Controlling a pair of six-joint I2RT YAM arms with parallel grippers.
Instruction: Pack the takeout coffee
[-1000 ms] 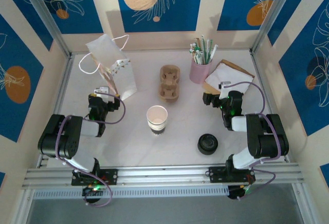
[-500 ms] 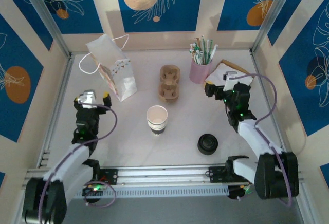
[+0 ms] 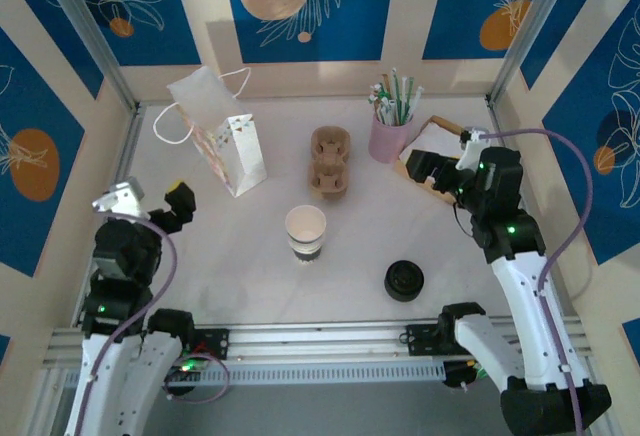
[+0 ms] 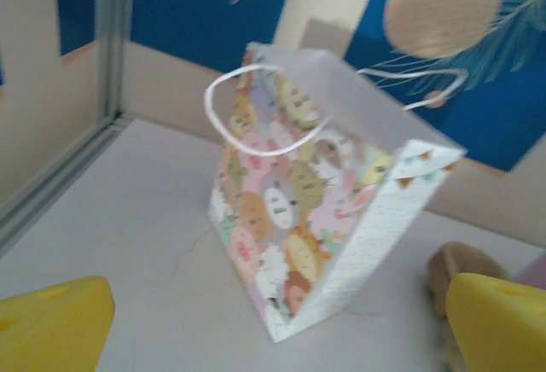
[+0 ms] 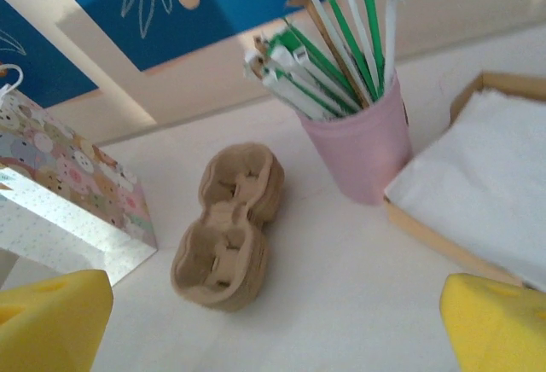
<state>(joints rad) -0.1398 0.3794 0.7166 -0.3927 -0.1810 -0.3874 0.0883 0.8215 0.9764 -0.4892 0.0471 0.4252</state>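
Note:
The takeout coffee cup (image 3: 305,233), white with a dark band low down, stands open-topped at the table's middle. Its black lid (image 3: 404,281) lies apart to the right, nearer the front. My left gripper (image 3: 150,199) hovers open at the left, facing the patterned paper bag (image 3: 222,138). From the left wrist the bag (image 4: 316,201) stands upright beyond the open gripper (image 4: 281,325), whose yellow fingertips (image 4: 51,325) have nothing between them. My right gripper (image 3: 442,161) is raised at the right, open (image 5: 273,325) and empty.
A brown two-cup carrier (image 3: 330,161) (image 5: 226,227) lies behind the cup. A pink cup of straws (image 3: 390,128) (image 5: 358,137) stands at the back right beside a wooden tray of white napkins (image 5: 486,176). Metal frame posts and walls bound the table.
Both arms have unfolded and risen. The left gripper has drifted left, away from the bag; the right gripper has moved right and back over the napkin tray. Nothing on the table moved.

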